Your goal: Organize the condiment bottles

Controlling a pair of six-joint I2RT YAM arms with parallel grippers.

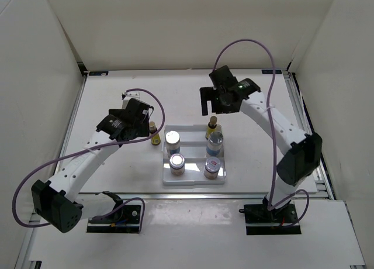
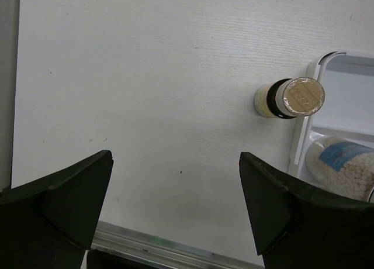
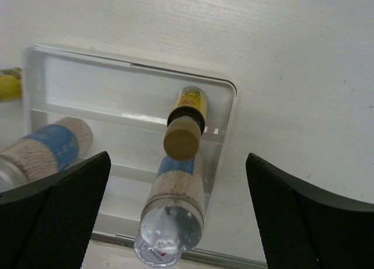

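Observation:
A white stepped tray (image 1: 190, 131) holds five bottles. A slim amber bottle (image 1: 213, 126) stands at its back right. Two silver-lidded blue-labelled jars (image 1: 172, 140) (image 1: 215, 141) stand on the middle step. Two squat jars with red-marked lids (image 1: 177, 164) (image 1: 212, 168) stand at the front. The second amber bottle (image 1: 154, 133) stands on the table just left of the tray; it also shows in the left wrist view (image 2: 290, 98). My left gripper (image 2: 175, 181) is open and empty, beside that bottle. My right gripper (image 3: 178, 164) is open and empty above the tray's amber bottle (image 3: 186, 120).
White walls close in the table on the left, back and right. A metal rail (image 2: 175, 245) runs along the table edge. Purple cables loop over both arms. The tray's rim (image 2: 327, 64) lies close to the loose amber bottle.

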